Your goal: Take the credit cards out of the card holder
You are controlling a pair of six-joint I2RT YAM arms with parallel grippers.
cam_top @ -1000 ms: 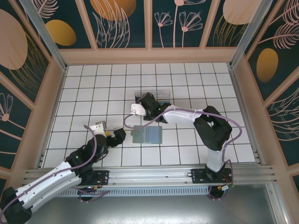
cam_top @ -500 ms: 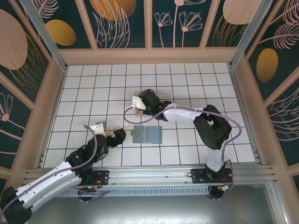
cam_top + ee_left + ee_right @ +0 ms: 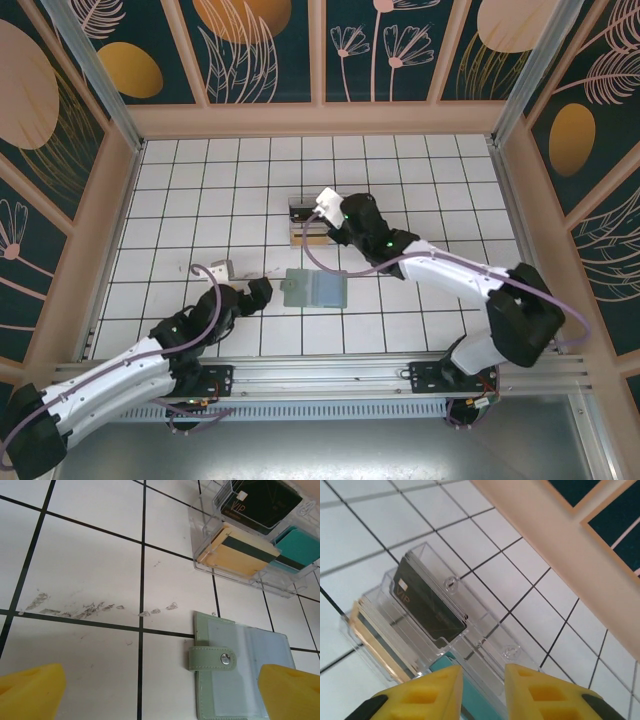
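Since low walls [image 3: 320,120] fenced the white tiled surface [image 3: 200,180] on its left, far and right sides, we judged the open room to lie toward the left edge and both far corners. It was tighter about the middle, where both arms reached.

The clear tray [image 3: 312,222] sat just past the middle toward the far edge. The card holder [image 3: 240,672] lay spread open near it on the near-edge side, not touching it. The credit cards [image 3: 245,550] stood in the tray's compartments: some black, some beige with a dark stripe, some teal. We could not tell whether the holder's clear sleeves held another.

The right gripper [image 3: 484,690] hung over the tray, its fingers a narrow gap apart with nothing between them. The left gripper [image 3: 260,292] hovered just left of the holder, its fingertips [image 3: 35,690] spread wide and empty.

We saw two risks. The light tray might tip or slide if the right arm dropped onto its rim. The soft holder might skate across the smooth tiles if it was nudged by its snap tab [image 3: 212,658] without being pinned down.
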